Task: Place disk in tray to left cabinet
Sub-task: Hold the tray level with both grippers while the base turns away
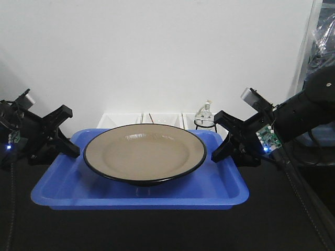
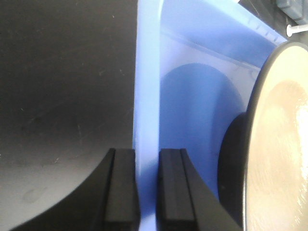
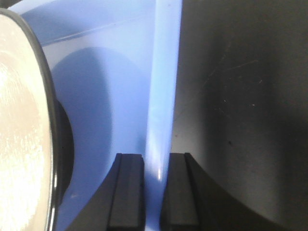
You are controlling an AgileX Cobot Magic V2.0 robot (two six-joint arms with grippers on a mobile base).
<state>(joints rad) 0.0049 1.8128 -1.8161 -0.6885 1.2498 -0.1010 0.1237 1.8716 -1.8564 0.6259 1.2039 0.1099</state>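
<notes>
The tan disk [image 1: 145, 151] with its black rim sits in the blue tray [image 1: 57, 196], held up above a black table. My left gripper [image 1: 70, 149] is shut on the tray's left rim [image 2: 147, 96], one finger on each side of it. My right gripper [image 1: 220, 152] is shut on the tray's right rim [image 3: 163, 96] in the same way. The disk's edge shows in the left wrist view [image 2: 276, 144] and in the right wrist view [image 3: 24, 134]. The left cabinet is out of view.
White plastic bins [image 1: 157, 119] stand behind the tray against the white wall. A small glass bottle on a black wire stand [image 1: 205, 117] is at the back right, close to my right arm. The black table [image 1: 157, 230] spreads around the tray.
</notes>
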